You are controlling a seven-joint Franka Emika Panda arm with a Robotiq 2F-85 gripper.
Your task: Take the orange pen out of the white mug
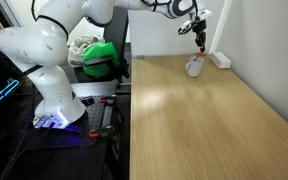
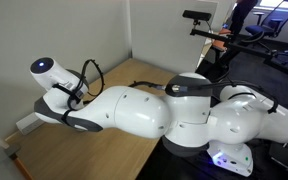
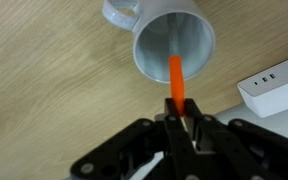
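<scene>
In the wrist view the white mug (image 3: 174,45) stands on the wooden table, its handle at the upper left. The orange pen (image 3: 176,78) sticks up out of the mug's mouth. My gripper (image 3: 178,108) is shut on the pen's upper end, right above the mug. In an exterior view the gripper (image 1: 199,32) hangs over the mug (image 1: 195,67) at the far end of the table, with the pen (image 1: 200,44) in its fingers. In the exterior view from the other side, my arm hides the mug and the pen.
A white power strip (image 3: 276,85) lies on the table just beside the mug, also seen in an exterior view (image 1: 220,59). A wall runs along the table's far side. A green object (image 1: 101,57) sits off the table near my base.
</scene>
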